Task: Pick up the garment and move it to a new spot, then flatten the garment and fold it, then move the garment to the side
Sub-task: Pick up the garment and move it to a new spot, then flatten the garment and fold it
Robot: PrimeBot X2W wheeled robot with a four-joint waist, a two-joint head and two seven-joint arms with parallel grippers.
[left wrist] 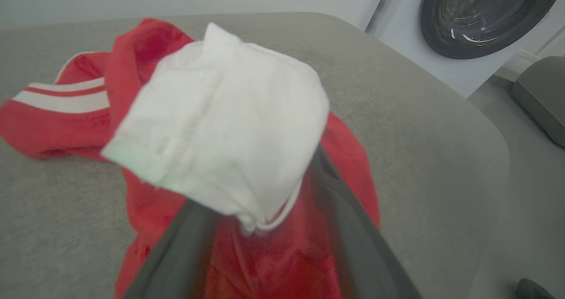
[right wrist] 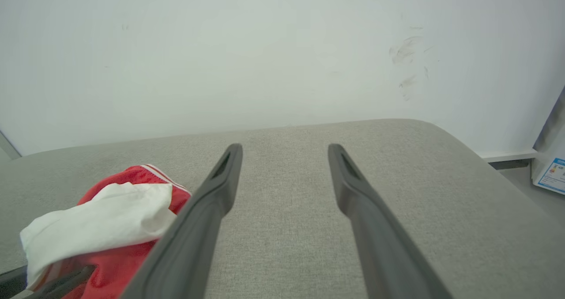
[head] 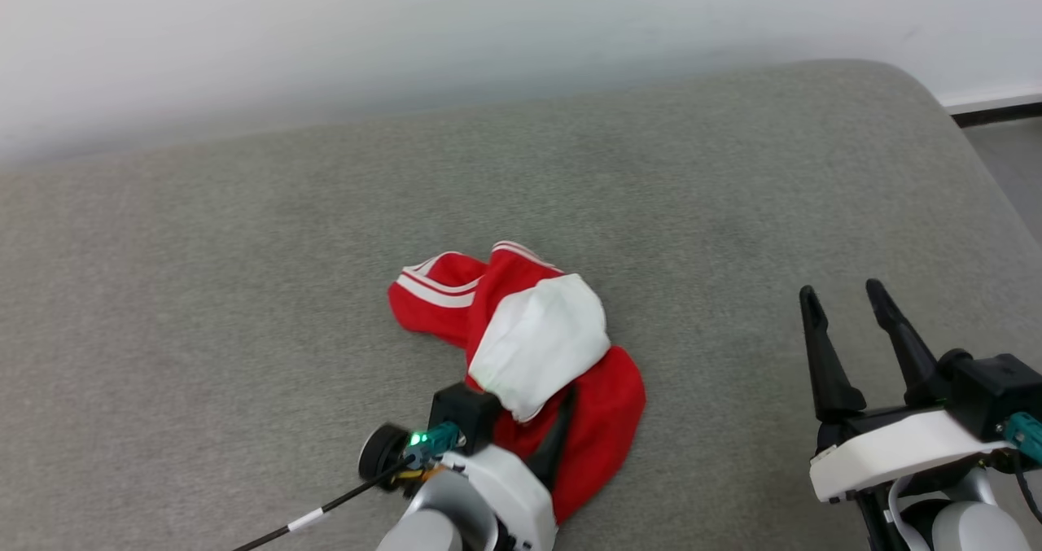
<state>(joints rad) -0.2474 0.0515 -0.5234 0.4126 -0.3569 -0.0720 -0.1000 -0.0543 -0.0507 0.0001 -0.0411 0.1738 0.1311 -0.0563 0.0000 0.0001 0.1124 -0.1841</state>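
**Shirt down, not yet flat**

On the grey cushion [head: 244, 290] the shirt [head: 521, 347] lies crumpled, mid-near. I judge the first move done; flattening, folding and the side move remain. Left gripper [left wrist: 260, 219] is spread under the cloth, gripping nothing. Right gripper [head: 841, 292] is spread wide, empty, well right.

The garment [head: 521, 347] lies on the padded surface [head: 244, 290]. The left gripper [left wrist: 260, 219] touches its near edge. The right gripper [head: 851, 307] is well apart to its right.

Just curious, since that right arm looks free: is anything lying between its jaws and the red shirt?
Nothing visible does. Just bare grey cushion separates the open right jaws from the shirt, crumpled to their left.
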